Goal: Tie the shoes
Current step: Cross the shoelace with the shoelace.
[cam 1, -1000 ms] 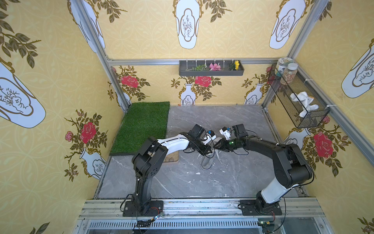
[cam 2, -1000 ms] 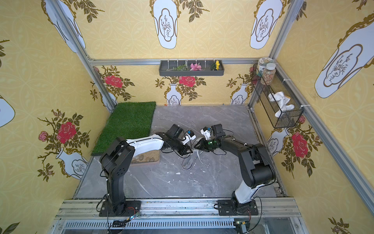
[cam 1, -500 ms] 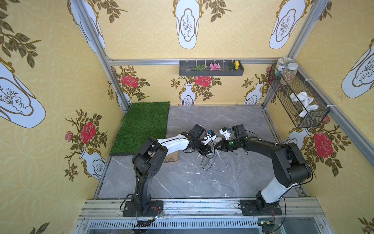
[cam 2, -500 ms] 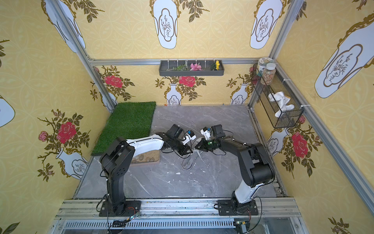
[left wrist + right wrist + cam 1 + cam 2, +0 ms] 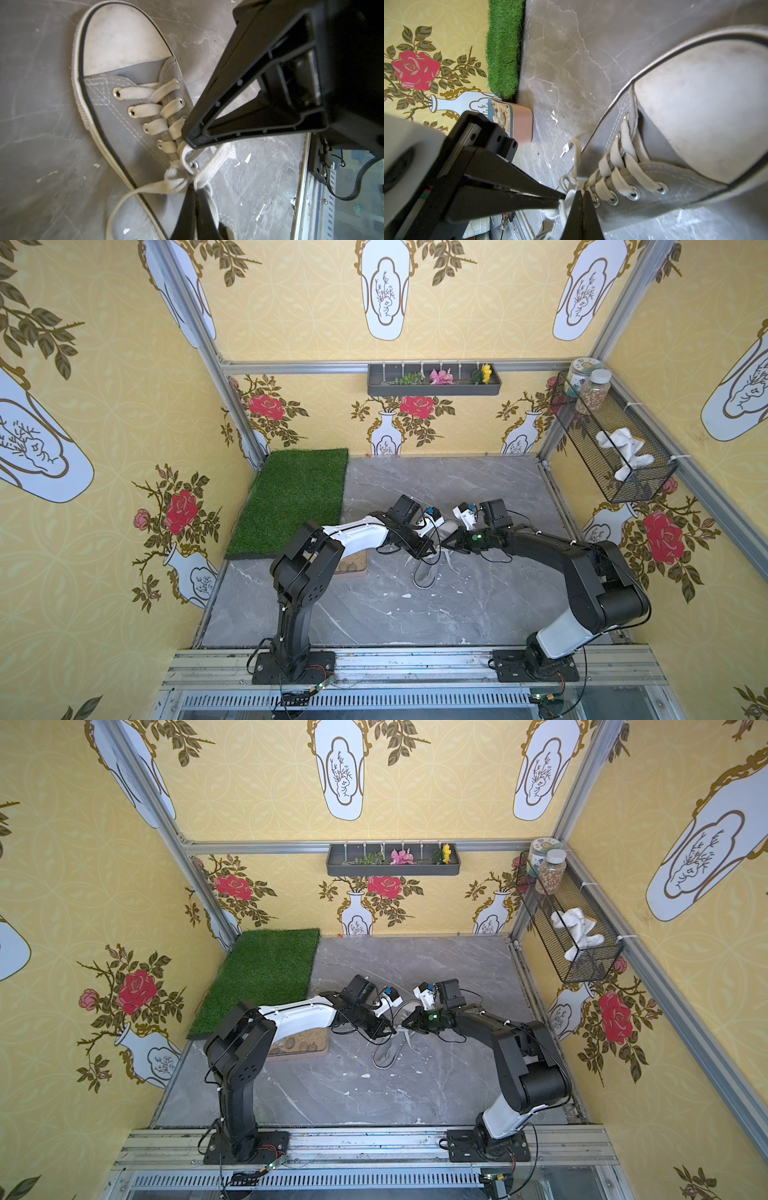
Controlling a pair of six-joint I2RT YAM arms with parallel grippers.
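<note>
grey canvas sneaker sits flat mid-counter, white toe cap toward the back wall, heel toward the front rail. Its laces run through the eyelets, and the free strands cross just past the top pair. No bow that I can see.

left end effector: fingers together, clamped on the laces right at that crossing. right end effector: also together, pinching the laces at the same spot from the opposite side. The tips are nearly touching over the shoe.

My read is that each arm holds a strand so the crossing can be drawn tight. They grip low, close to the eyelets, so there's little slack to fight.

One loose tail trails off the shoe's side. Its aglet lies flat on the counter beside the sole, clear of both arms.

Room:
- **Right arm's side:** bare marble, and more between the heel and the rail.
- **Left arm's side:** tighter. The tan tray of pebbles is near the shoe, butted against the grass mat, and the left arm reaches over it.

Judgement: an outward pull looks free on the right, but the left has to stay above the tray. Main risks are the tips clashing, or the shoe sliding, since nothing pins it.
</note>
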